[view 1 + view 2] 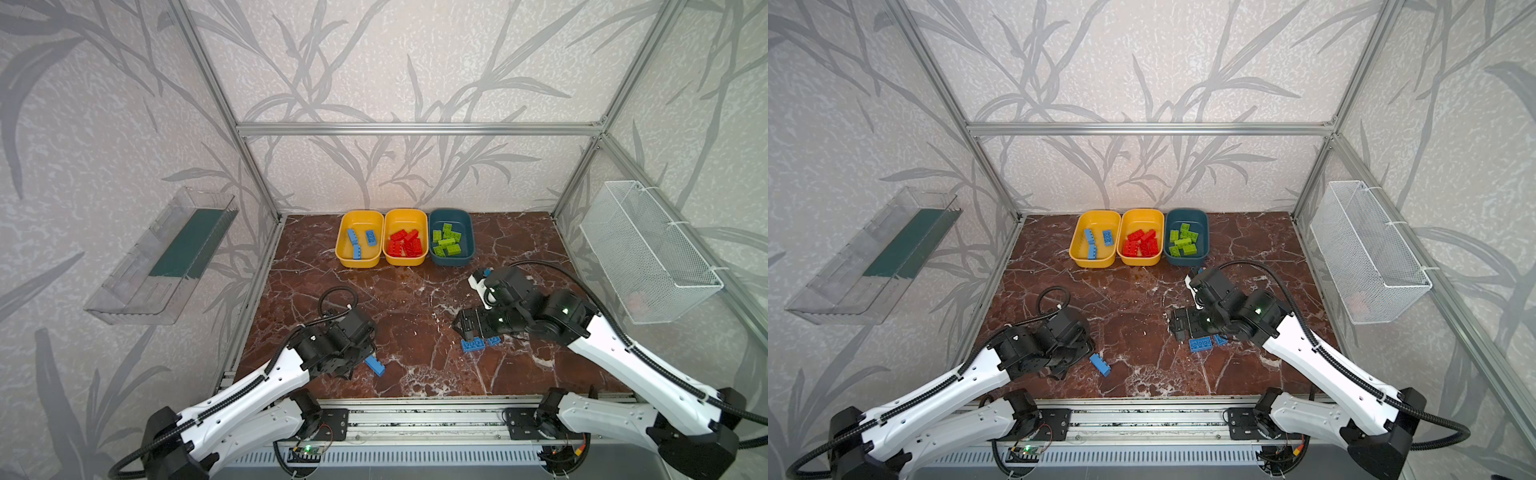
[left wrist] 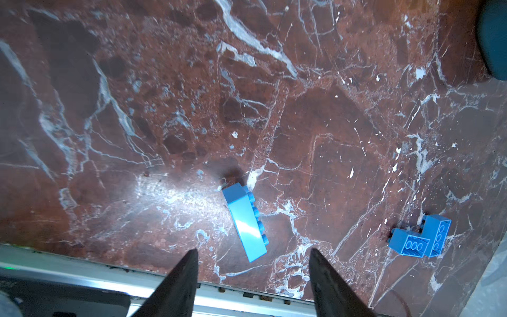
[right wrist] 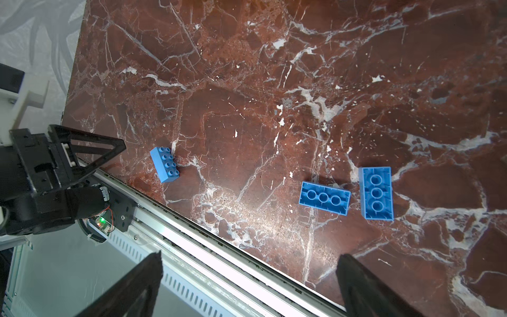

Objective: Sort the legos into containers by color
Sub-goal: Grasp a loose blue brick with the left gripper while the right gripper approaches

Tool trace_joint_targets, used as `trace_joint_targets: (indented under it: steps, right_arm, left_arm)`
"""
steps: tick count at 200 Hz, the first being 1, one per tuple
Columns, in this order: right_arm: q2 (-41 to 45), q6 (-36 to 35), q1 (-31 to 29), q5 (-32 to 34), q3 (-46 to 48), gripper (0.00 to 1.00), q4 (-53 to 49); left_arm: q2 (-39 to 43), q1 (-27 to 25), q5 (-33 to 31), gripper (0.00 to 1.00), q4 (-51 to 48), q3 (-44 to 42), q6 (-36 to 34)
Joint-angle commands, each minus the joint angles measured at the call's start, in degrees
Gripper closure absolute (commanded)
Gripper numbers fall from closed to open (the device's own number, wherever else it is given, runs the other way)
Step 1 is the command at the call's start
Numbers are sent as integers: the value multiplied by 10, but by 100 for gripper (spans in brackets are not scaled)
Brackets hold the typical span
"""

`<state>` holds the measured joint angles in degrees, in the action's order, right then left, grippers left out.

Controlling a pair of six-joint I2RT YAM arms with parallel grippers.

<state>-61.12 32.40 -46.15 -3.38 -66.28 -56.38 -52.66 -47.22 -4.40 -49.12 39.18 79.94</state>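
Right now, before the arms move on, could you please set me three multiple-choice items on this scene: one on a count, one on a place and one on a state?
1. How many blue legos lie loose on the table?
A. one
B. five
C. three

2. The red legos lie:
A. in the middle yellow tub
B. loose on the table
C. stacked on the blue legos

3. The pair of blue legos nearest the right gripper lies:
A. studs up
B. hollow undersides up
C. one on top of the other

Key:
1 C: the right wrist view shows three, apart on the marble.
2 A: both top views show the red pile inside that tub.
3 B: their round inner tubes face the right wrist camera.
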Motion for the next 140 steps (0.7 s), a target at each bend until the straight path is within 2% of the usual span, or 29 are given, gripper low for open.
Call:
trace_joint_targets:
  steps: [1, 106, 140]
  right_arm:
    - [37, 14, -4, 24, 13, 1, -28]
    - [89, 38, -4, 44, 48, 1, -46]
    - [91, 56, -4, 45, 61, 1, -45]
  left_arm:
    - [-18, -18, -8, 36, 50, -27, 72]
    - [-130, -26, 39, 37, 120, -60, 65]
    - [-169, -25, 49, 42, 122, -50, 51]
